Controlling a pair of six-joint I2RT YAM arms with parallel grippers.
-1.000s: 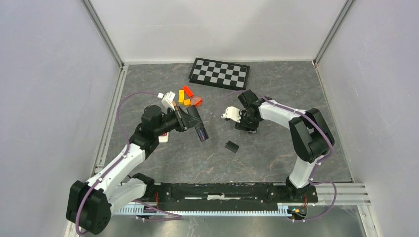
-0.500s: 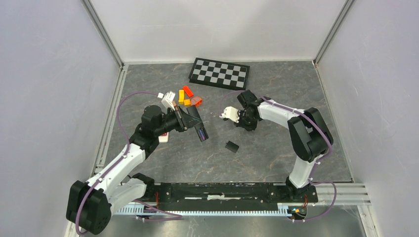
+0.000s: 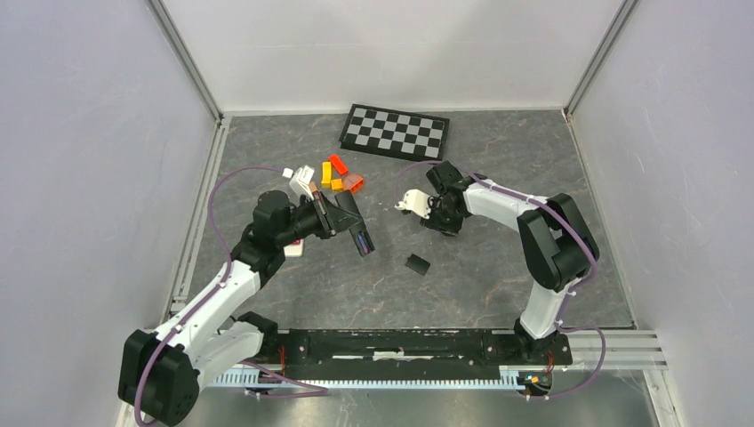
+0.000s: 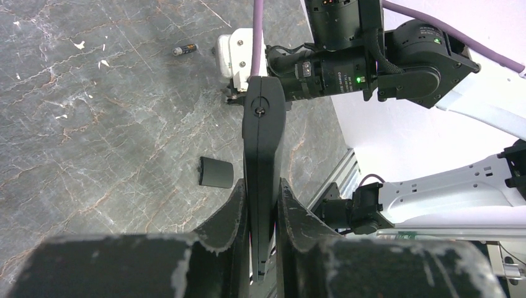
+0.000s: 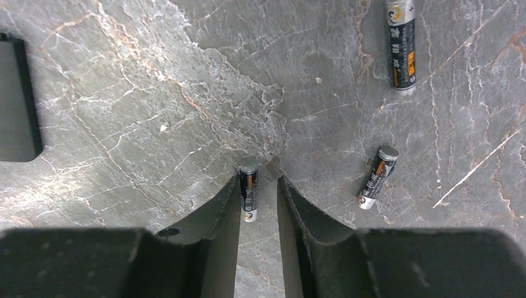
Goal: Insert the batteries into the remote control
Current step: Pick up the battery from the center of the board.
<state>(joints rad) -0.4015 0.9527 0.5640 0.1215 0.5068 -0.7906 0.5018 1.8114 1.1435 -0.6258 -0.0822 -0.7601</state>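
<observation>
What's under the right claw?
One battery lies on the table, between the fingers of the right claw. A second battery and a third battery lie off to one side. The table right under the fingers is bare around the battery.

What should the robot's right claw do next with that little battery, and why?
Probably squeeze the right gripper shut on the battery lying on the table between its jaws. The jaws stand a little apart, with a gap on one side of the battery, so it is not gripped yet. The left gripper holds the remote clamped.
</observation>
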